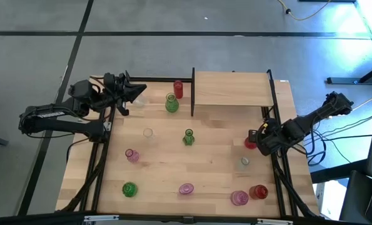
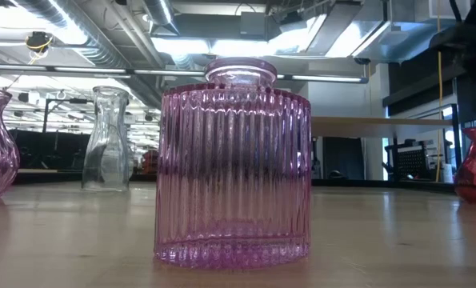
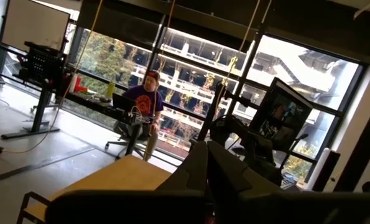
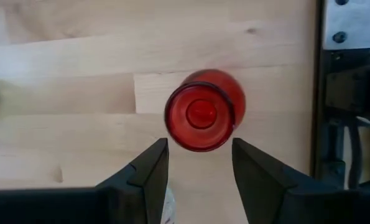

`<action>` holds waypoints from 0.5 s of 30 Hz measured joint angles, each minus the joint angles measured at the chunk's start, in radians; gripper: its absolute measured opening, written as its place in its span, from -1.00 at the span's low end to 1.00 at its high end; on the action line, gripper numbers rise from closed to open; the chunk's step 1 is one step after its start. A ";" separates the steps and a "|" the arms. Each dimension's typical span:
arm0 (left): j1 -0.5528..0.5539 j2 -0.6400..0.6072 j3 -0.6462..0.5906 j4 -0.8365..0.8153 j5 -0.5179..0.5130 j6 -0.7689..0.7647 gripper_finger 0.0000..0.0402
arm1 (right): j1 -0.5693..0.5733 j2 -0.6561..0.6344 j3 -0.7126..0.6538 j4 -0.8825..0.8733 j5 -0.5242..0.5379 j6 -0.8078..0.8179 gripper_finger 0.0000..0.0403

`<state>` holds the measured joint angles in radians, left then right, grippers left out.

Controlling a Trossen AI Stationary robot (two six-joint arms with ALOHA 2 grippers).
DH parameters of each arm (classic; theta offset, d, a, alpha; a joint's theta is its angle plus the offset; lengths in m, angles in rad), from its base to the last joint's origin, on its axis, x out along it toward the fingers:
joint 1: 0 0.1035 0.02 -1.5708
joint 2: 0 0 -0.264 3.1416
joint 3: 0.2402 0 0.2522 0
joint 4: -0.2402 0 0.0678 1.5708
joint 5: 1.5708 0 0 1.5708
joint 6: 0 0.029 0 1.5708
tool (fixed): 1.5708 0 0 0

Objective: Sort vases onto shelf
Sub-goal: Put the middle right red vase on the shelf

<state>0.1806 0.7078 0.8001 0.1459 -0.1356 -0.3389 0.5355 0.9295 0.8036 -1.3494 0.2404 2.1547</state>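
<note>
Several small glass vases stand on their bases across the wooden table. A red vase (image 4: 203, 117), seen from above, stands near the table's right edge. My right gripper (image 4: 200, 149) hangs open over it, pointing down, one finger on either side of its rim, touching nothing. In the high view that gripper (image 1: 259, 140) partly hides this red vase (image 1: 250, 144). The shelf (image 1: 232, 89) stands at the table's far side with a bare top board. My left gripper (image 1: 135, 94) is shut and raised at the far left corner, holding nothing.
A red vase (image 1: 178, 89) and a green one (image 1: 172, 103) stand left of the shelf. Green (image 1: 189, 137), clear (image 1: 148, 133) and pink (image 1: 132, 155) vases stand mid-table. Near the front edge are green (image 1: 130, 189), pink (image 1: 186, 188), pink (image 1: 239, 198) and red (image 1: 259, 191) vases. A person sits in the room beyond.
</note>
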 joint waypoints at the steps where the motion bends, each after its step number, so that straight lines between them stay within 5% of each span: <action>1: 0.000 0.000 0.000 0.000 0.000 0.000 -1.00 | 0.000 0.000 0.001 -0.002 -0.004 0.003 -0.19; 15: 0.000 0.000 0.000 0.000 0.029 0.007 -1.00 | -0.118 0.045 -0.053 0.022 -0.011 0.006 -0.54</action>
<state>0.1807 0.7078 0.8001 0.1459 -0.1070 -0.3321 0.4176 0.9741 0.7507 -1.3274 0.2296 2.1609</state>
